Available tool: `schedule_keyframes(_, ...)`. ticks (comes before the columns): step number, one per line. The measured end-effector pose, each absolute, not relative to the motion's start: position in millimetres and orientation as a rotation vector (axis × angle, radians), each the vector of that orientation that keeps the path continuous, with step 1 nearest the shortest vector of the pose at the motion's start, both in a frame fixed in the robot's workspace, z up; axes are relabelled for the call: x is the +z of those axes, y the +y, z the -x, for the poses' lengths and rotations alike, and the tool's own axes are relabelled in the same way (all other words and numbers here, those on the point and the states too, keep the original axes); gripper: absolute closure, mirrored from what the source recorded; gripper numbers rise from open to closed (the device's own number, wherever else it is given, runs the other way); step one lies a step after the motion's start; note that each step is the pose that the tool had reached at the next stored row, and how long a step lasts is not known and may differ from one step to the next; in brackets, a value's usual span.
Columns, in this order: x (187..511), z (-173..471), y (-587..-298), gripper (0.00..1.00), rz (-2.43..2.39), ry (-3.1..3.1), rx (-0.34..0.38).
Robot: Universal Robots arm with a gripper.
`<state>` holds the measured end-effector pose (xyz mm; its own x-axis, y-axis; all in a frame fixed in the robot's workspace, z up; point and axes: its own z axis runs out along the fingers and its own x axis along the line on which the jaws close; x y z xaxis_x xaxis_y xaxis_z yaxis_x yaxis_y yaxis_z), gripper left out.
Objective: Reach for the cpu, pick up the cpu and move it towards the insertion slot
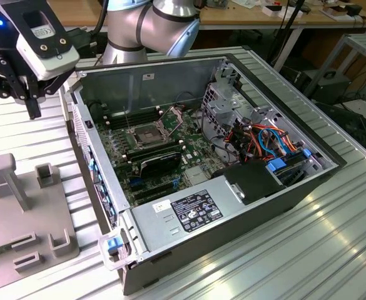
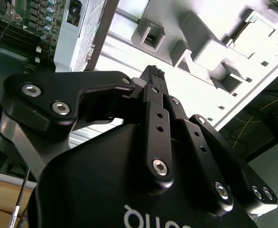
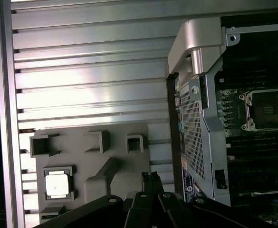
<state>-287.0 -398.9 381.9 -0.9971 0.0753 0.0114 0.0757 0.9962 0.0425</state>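
The cpu (image 3: 59, 184) is a pale square chip lying in a recess of the grey fixture plate (image 3: 96, 161). My gripper (image 3: 150, 176) is shut with nothing between its fingers, and its tips hover over the plate's edge, well apart from the cpu. In the exterior view the gripper (image 1: 32, 107) hangs high above the table, between the fixture (image 1: 20, 212) and the computer case's wall. The insertion slot (image 1: 146, 134) is a silver-framed square socket with a dark centre on the motherboard, also seen in the first wrist view (image 3: 267, 109). In the second wrist view the black fingers (image 2: 153, 76) meet at their tips.
The open computer case (image 1: 283, 200) holds long black memory slots (image 1: 129, 119), a black card (image 1: 159, 164), coloured cables (image 1: 264, 140) and a power supply (image 1: 189, 212). An upright grey post (image 1: 10, 178) and blocks rise from the fixture. The ribbed metal table (image 1: 295, 262) lies all around.
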Motion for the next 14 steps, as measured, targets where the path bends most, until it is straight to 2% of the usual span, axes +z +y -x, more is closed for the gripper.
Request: schedule_keyframes(14, 381, 299, -399, 0.89, 0.118, -3.126, -0.067)
